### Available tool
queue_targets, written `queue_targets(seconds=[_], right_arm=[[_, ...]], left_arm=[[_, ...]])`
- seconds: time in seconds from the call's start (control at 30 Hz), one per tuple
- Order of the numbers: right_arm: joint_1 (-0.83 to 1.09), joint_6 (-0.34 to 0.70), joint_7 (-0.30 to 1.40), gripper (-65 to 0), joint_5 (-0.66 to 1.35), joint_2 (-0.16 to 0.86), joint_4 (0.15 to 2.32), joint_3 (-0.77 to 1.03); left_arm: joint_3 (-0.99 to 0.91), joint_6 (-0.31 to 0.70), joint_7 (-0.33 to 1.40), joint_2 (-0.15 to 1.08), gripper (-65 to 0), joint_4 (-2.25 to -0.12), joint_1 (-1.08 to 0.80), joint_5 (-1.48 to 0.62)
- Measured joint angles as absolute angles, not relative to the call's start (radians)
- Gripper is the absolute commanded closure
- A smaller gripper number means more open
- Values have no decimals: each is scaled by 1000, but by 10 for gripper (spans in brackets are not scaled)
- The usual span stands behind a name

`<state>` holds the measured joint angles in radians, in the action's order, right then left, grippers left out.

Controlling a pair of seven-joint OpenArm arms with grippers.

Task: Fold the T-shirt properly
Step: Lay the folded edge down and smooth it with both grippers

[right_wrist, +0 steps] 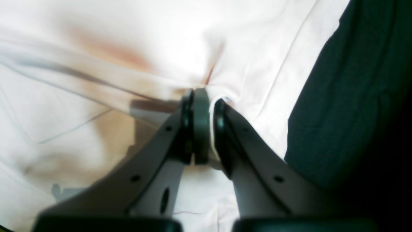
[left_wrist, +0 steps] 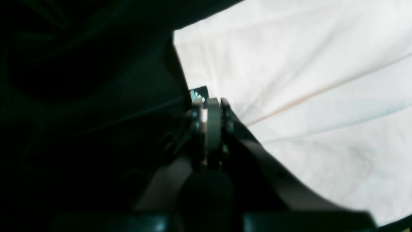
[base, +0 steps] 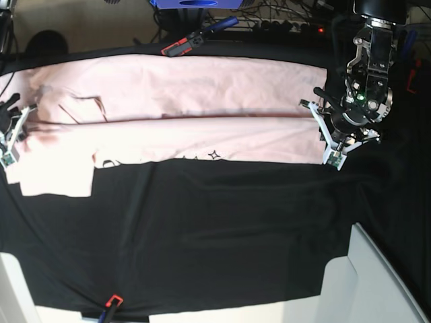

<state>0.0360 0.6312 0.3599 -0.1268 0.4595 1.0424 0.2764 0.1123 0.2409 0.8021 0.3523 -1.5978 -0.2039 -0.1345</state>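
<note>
With the large pale pink cotton T-shirt stretched across the far side of the black table cloth, the left gripper and right gripper, each clamped on an end, should move together, keeping the fold taut.

Bare black cloth below T-shirt
</note>
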Motion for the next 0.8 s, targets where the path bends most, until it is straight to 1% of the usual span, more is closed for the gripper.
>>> queue_targets(seconds=[0.13,0.3,0.67,0.8], right_arm=[[36,629,360,0,-127,459,1042,274],[33,628,361,0,-128,460,1041,276],[25,628,358,0,-127,479,1003,279],[22,629,356,0,-126,478,1003,308]], left_arm=[[117,241,806,352,0,-1597,-216,-133],[173,239,806,356,0,-1596,-202,-127],[178,237,806,350,0,-1595,-202,-128],[178,237,806,350,0,-1595,-202,-128]])
